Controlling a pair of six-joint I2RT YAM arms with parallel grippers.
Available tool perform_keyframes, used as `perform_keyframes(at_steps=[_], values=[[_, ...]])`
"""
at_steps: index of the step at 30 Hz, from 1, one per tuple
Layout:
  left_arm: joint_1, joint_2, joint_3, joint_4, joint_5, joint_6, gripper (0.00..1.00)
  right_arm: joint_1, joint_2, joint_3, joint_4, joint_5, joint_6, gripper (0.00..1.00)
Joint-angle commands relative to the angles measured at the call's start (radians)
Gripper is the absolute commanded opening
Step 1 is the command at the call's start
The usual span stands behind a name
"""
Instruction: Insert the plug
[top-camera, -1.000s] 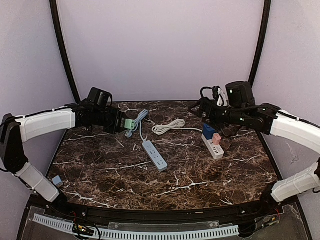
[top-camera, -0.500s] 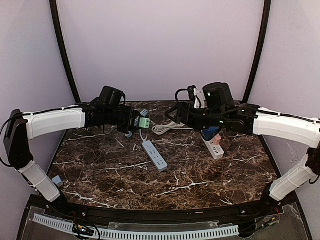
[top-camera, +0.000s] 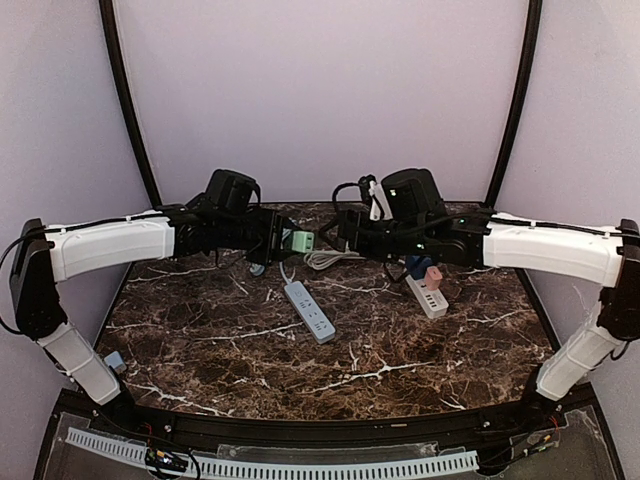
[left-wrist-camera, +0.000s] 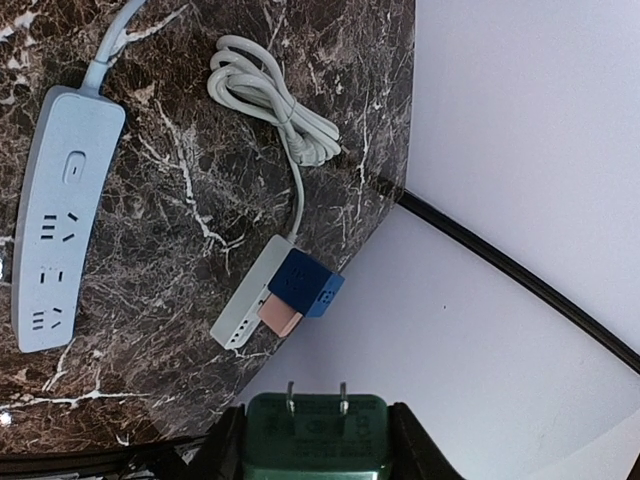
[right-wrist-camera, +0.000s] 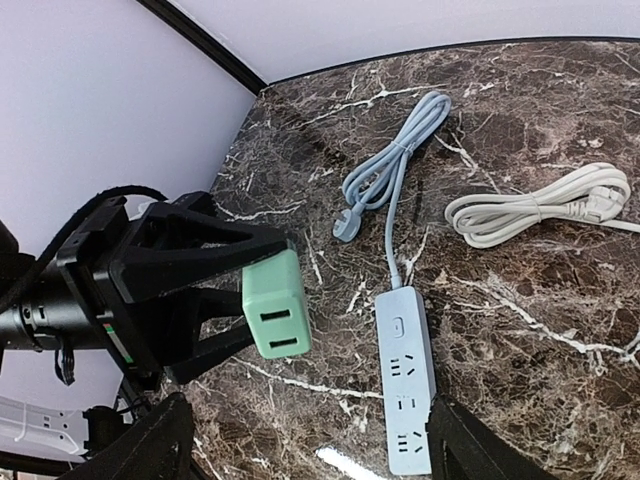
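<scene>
Two arms meet above the far middle of the counter (top-camera: 200, 350).

Overhead view: the left fingers (top-camera: 276, 239) are clamped on the green plug (top-camera: 298, 241), which is held in the air. The right fingers (top-camera: 338, 227) face it, just beside it; contact cannot be told. The grey strip (top-camera: 309, 311) lies on the counter nearer the bases, roughly between the two arms. A white strip (top-camera: 428, 296), with blue and pink adapters already seated, lies to the right.

Left wrist view: the plug is gripped by its sides. Its two prongs point back toward the wrist, bare and straight.

Right wrist view: the right fingers are spread wide apart and empty. A plug face with two dark slots is turned toward them.

Assessment: a handover looks likely.
- If the left side releases before the right closes, the plug falls.
- A skewed regrasp would tilt the prongs off the slots.
- The grey strip is unrestrained and may slide under insertion force.
</scene>
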Motion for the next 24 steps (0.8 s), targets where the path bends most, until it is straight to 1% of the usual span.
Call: perform_keyframes(at_steps=[1,7,16,24], values=[[-0.023,0.002,0.024,0.042,-0.005,-0.033,0.01,0.025,0.048,0.062,0.027,0.037,-0.037,0.79],[-0.036,0.006,0.039,0.049,-0.001,-0.043,0.01,0.035,0.088,0.085,0.039,0.040,-0.067,0.78],[-0.049,0.009,0.054,0.057,-0.003,-0.055,0.01,0.037,0.121,0.097,0.054,0.034,-0.095,0.71],[-0.059,0.011,0.059,0.057,-0.001,-0.058,0.01,0.038,0.138,0.108,0.066,0.044,-0.125,0.62]])
